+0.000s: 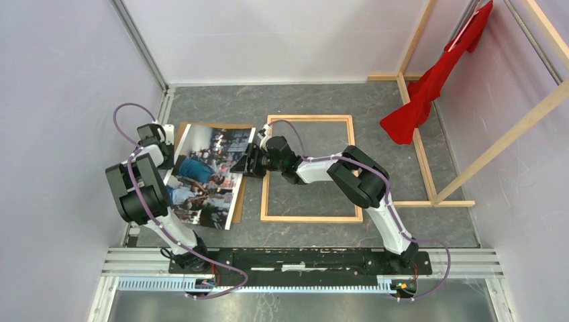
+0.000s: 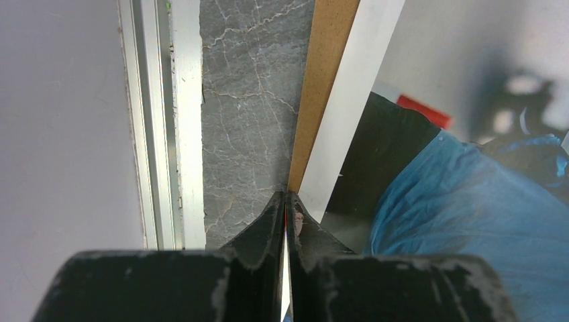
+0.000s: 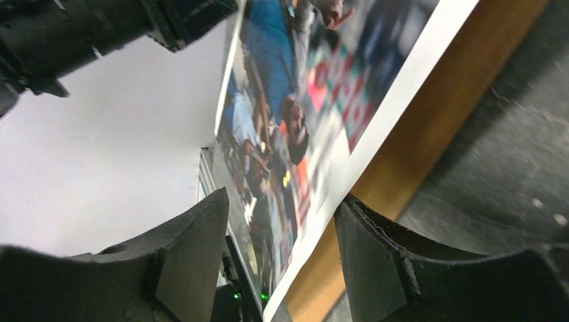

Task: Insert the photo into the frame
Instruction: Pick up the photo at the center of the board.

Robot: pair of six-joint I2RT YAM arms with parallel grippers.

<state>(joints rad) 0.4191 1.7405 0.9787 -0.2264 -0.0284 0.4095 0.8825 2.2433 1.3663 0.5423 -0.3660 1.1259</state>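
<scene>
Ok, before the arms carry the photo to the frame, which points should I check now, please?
1. Left jaws shut on the photo edge: ok.
2. Right jaws closed on the opposite edge: not ok; they stand open around it.
3. Frame lies flat with nothing inside: ok, though the right arm reaches over its left rail.
4. Photo fully lifted off the board: cannot tell.
5. Red cloth apart from the frame: ok.
</scene>
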